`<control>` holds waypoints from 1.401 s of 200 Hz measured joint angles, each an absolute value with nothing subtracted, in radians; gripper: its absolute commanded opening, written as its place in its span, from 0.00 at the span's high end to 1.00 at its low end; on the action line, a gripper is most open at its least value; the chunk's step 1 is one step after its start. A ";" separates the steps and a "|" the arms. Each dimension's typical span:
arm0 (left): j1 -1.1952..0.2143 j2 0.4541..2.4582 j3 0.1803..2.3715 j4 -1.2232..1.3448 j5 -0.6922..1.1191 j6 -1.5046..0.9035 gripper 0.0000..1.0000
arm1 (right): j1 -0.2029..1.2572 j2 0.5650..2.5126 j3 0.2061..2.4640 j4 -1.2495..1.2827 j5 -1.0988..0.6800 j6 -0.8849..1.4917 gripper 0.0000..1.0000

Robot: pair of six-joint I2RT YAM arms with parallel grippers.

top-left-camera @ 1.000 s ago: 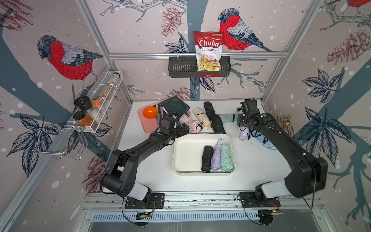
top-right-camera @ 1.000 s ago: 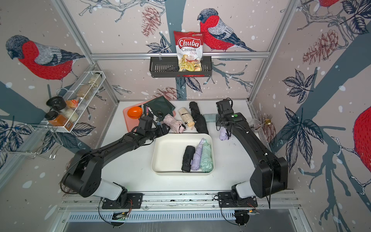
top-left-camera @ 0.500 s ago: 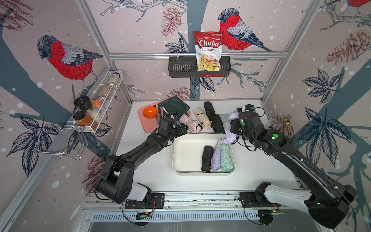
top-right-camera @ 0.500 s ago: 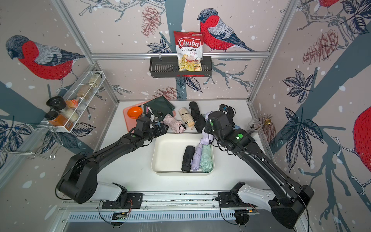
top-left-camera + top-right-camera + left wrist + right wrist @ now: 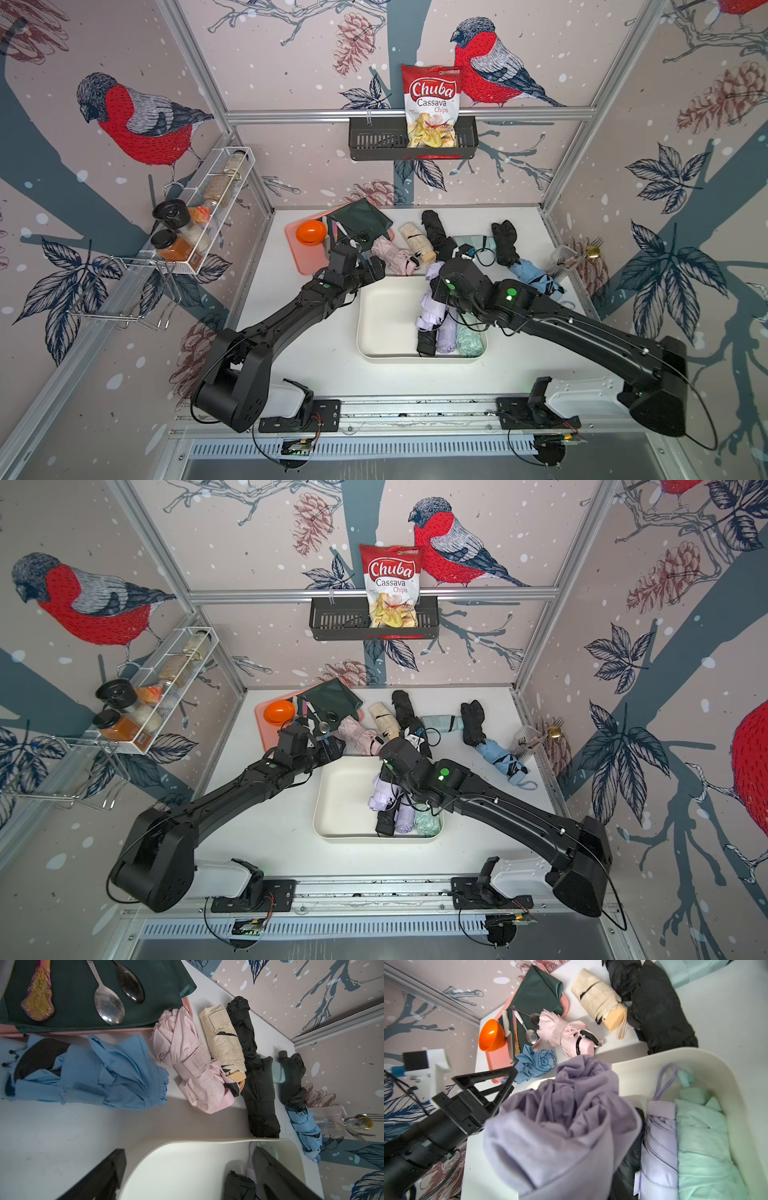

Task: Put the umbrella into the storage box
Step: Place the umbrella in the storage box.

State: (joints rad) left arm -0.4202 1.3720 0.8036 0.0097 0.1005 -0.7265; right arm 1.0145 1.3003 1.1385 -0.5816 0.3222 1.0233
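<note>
Just right of centre in both top views, the right gripper (image 5: pixel 436 289) is clamped on a loosely furled lilac umbrella (image 5: pixel 428 309). Its fingers are hidden under the wrist and the cloth. It holds the umbrella tilted above the storage box (image 5: pixel 384 324), the lower end over the black umbrella (image 5: pixel 426 345) inside; whether the two touch I cannot tell. In the right wrist view the lilac cloth fills the middle of the frame. Beside the black one, in the right part of the box, lie a pale lilac umbrella (image 5: pixel 448 336) and a mint umbrella (image 5: pixel 471 343), side by side. The left gripper (image 5: pixel 189 1153) hangs over the box's upper-left corner, jaws wide apart and nothing between them. Above it in the left wrist view, a blue umbrella (image 5: pixel 93 1072), a pink umbrella (image 5: pixel 187 1059) and a beige umbrella (image 5: pixel 223 1039) lie on the white table (image 5: pixel 62 1136) — all three near the pink tray (image 5: pixel 83 1031).
</note>
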 measured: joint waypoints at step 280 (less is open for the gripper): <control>-0.420 1.392 0.772 0.017 0.130 -0.730 0.01 | 0.992 1.841 1.238 -0.489 0.131 0.918 0.43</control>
State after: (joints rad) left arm -0.4202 1.3918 0.7715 0.0166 0.1303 -0.7296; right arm 0.9916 1.8412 1.2377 -0.4889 0.1310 0.9176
